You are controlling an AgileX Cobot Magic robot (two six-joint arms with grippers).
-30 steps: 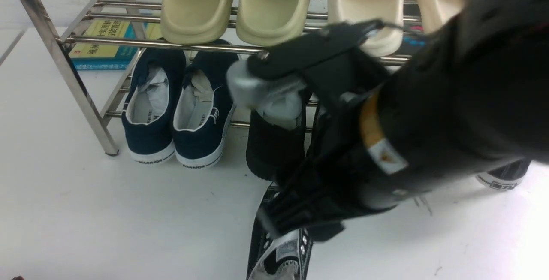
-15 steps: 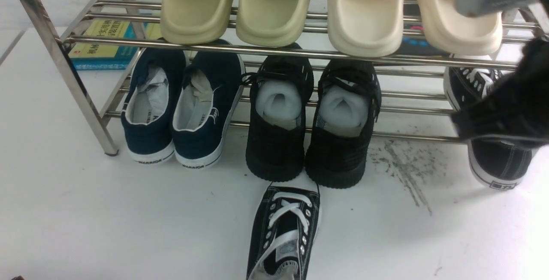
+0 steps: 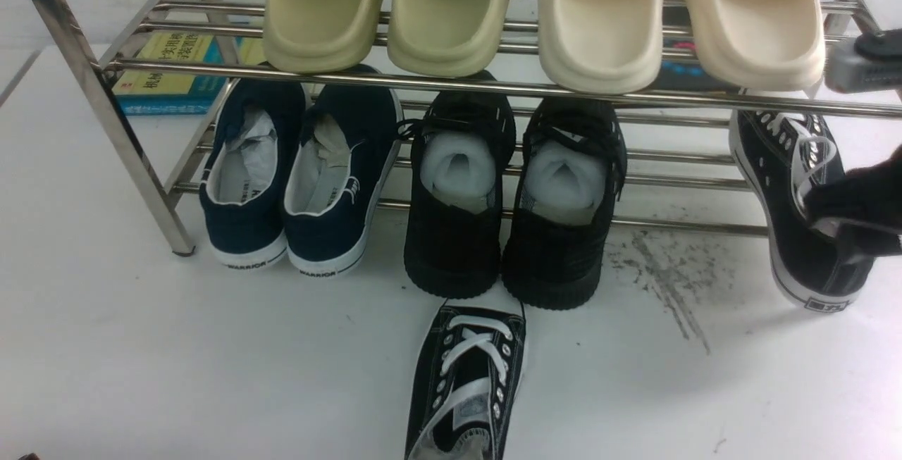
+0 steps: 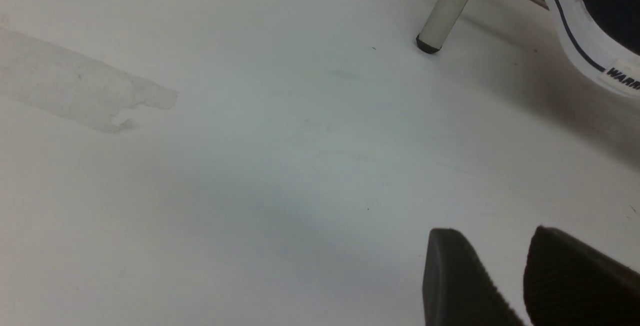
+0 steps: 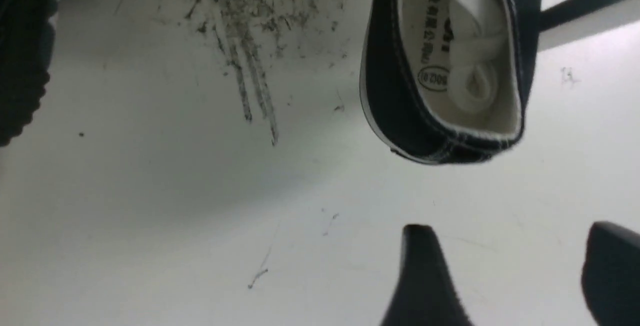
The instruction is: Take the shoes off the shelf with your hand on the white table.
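One black canvas sneaker (image 3: 465, 382) with white laces lies on the white table (image 3: 176, 347), in front of the shelf (image 3: 423, 83). Its mate (image 3: 796, 199) stands at the right end of the shelf's lower tier, heel toward me. It also shows in the right wrist view (image 5: 450, 66). My right gripper (image 5: 510, 251) is open wide, just short of that heel and holding nothing. In the front view its silver-grey fingertip (image 3: 863, 58) and black body sit at the right edge, partly over the shoe. My left gripper (image 4: 492, 251) hovers low over bare table, its jaws a narrow gap apart and empty.
Navy WARRIOR slip-ons (image 3: 296, 171) and black mesh sneakers (image 3: 507, 192) also stand on the lower tier. Green slides (image 3: 387, 9) and cream slides (image 3: 676, 16) are on the top tier. A book (image 3: 169, 69) lies behind. Grey scuffs (image 3: 662, 277) mark the table. A shelf leg (image 4: 445, 11) stands near my left gripper.
My right arm has swung from over the middle of the shelf to its far right end, and come down beside the sneaker there. The shoes have not moved.
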